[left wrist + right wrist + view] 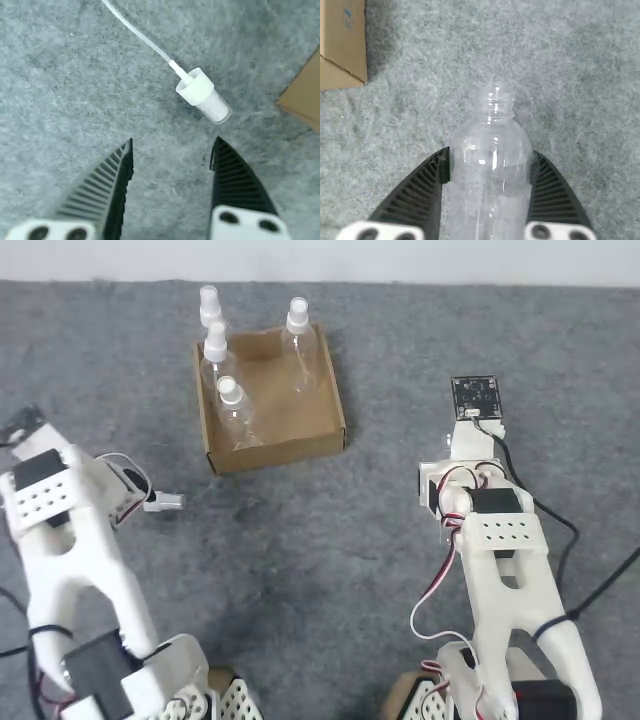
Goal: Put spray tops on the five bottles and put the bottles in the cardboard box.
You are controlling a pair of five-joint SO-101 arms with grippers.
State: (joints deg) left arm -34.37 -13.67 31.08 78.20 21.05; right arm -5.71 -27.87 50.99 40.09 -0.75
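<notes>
The last spray top [202, 95] is lying on its side on the grey desk [350, 570], at the left-middle of the high view, just off the tip of the left arm [60, 520]. From the left claw [172, 145] it's sitting pretty much dead ahead, a little past the fingertips and drifting slightly toward one jaw, touching neither. That claw's jaws are standing wide apart with nothing in between. The top's long axis is running diagonally across the claw's line, fat cap end nearer, skinny dip tube [135, 30] trailing off away from it. My guess is the grab is going to need a push forward and maybe a bit of wrist twist, so the jaws are closing across the collar and not the tube. Nothing's sitting in the way. The bare bottle [492, 165] is being squeezed in the right claw [491, 152], open neck pointing away from it, well apart from the top, so the left arm is clearly the nearer one. The cardboard box [275, 400] is sitting upper-middle with capped bottles [230, 405] standing in it.
</notes>
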